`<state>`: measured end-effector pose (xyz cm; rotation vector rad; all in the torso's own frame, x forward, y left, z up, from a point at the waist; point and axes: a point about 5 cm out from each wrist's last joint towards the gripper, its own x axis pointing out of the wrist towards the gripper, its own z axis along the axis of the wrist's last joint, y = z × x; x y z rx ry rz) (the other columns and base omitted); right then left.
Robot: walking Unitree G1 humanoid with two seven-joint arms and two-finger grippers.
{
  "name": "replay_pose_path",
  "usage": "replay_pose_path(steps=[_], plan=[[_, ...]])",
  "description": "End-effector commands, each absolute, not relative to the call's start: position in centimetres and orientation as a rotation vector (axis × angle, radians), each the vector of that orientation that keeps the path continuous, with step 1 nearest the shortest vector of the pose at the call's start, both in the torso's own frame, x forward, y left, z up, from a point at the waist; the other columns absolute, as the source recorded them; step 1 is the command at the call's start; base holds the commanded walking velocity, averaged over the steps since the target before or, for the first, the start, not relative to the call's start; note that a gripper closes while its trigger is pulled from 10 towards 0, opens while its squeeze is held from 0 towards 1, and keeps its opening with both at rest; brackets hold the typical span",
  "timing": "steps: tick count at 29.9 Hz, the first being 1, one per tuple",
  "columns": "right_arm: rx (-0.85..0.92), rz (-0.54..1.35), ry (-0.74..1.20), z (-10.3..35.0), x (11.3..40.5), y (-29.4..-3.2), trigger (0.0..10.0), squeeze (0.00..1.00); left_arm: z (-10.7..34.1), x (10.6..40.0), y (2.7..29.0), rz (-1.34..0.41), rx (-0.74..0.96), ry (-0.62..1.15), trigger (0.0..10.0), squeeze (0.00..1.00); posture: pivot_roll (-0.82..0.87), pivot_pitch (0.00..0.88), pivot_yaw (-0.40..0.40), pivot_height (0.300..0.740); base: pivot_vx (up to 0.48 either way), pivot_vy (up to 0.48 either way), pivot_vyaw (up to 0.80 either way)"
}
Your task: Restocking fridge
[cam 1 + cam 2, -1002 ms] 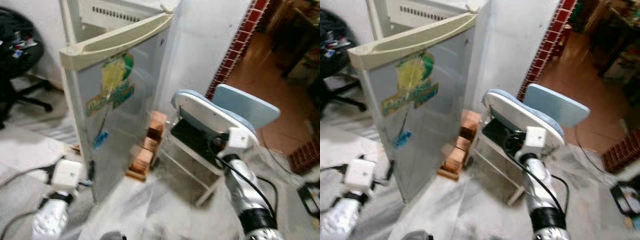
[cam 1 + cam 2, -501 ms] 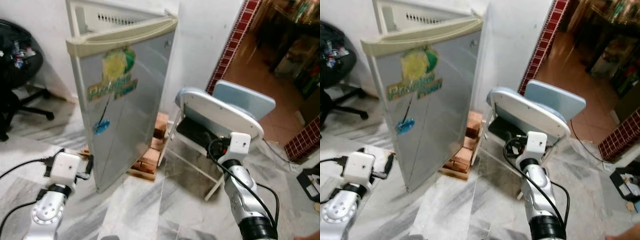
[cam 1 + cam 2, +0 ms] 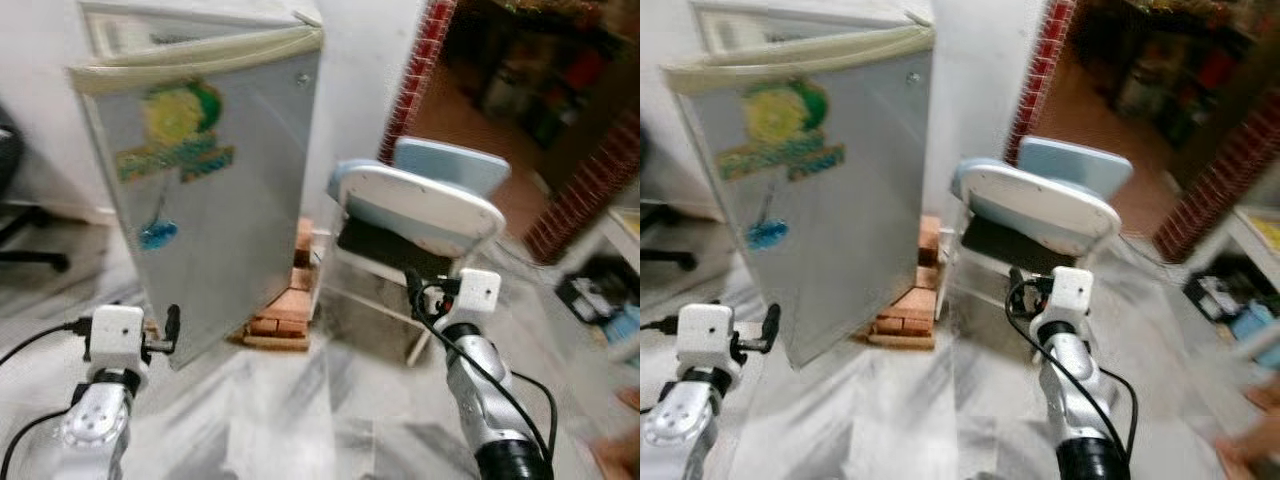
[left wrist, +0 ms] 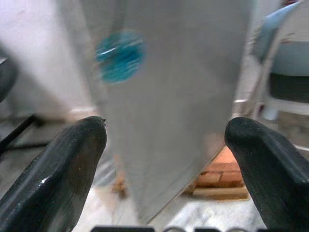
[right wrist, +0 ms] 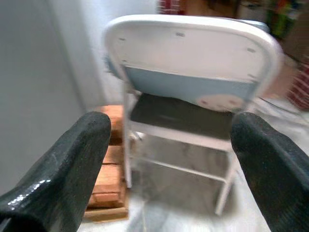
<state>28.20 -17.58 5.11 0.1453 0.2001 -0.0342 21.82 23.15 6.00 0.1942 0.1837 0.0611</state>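
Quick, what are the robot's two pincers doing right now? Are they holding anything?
Left pincer: open, holding nothing, facing the fridge door.
Right pincer: open, holding nothing, facing the chair.

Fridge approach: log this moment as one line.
stage: approach | fridge door: ajar | left gripper: open, empty, facing door | right gripper: open, empty, facing folding chair

We see a marble floor [image 3: 300, 420]; on it stand the fridge [image 3: 210, 190], a folding chair [image 3: 415, 215] and stacked bricks [image 3: 285, 310].
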Motion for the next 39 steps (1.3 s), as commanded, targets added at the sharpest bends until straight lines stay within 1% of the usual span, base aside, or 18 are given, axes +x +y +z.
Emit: replay_pose_path(steps=[1, 6, 12, 21, 33, 35, 39], plan=[[0.125, -0.061, 0.181, 5.8, 28.5, -18.7, 10.0, 0.0, 6.4, 22.4, 21.7, 0.021, 0.179, 0.15, 10.0, 0.0, 0.1, 0.0, -0.089, 0.74, 0.0, 0.48, -0.8], [0.113, -0.058, 0.161, 6.2, 28.6, -18.7, 10.0, 0.0, 6.9, 22.5, 21.8, 0.033, 0.177, 0.119, 10.0, 0.0, 0.1, 0.0, -0.08, 0.74, 0.0, 0.48, -0.8], [0.121, -0.052, 0.177, 5.7, 27.9, -18.4, 10.0, 0.0, 6.9, 22.7, 21.9, 0.04, 0.174, 0.123, 10.0, 0.0, 0.09, 0.0, -0.077, 0.74, 0.0, 0.48, -0.8], [0.122, -0.048, 0.172, 6.0, 28.1, -18.7, 10.0, 0.0, 6.5, 22.8, 21.0, 0.028, 0.161, 0.129, 10.0, 0.0, 0.09, 0.0, -0.075, 0.74, 0.0, 0.48, -0.72], [0.133, -0.045, 0.184, 5.8, 28.2, -18.3, 10.0, 0.0, 6.2, 22.9, 20.6, -0.002, 0.177, 0.138, 10.0, 0.0, 0.09, 0.0, -0.066, 0.74, 0.0, 0.475, 0.0], [0.133, -0.055, 0.187, 5.7, 28.1, -18.3, 10.0, 0.0, 6.2, 22.9, 20.4, -0.021, 0.2, 0.136, 10.0, 0.0, 0.09, 0.0, -0.058, 0.74, 0.0, 0.0, 0.0], [0.135, -0.063, 0.186, 5.6, 28.1, -18.3, 10.0, 0.0, 6.3, 23.0, 20.1, -0.041, 0.194, 0.129, 10.0, 0.0, 0.08, 0.0, -0.048, 0.74, 0.0, 0.0, 0.0]])
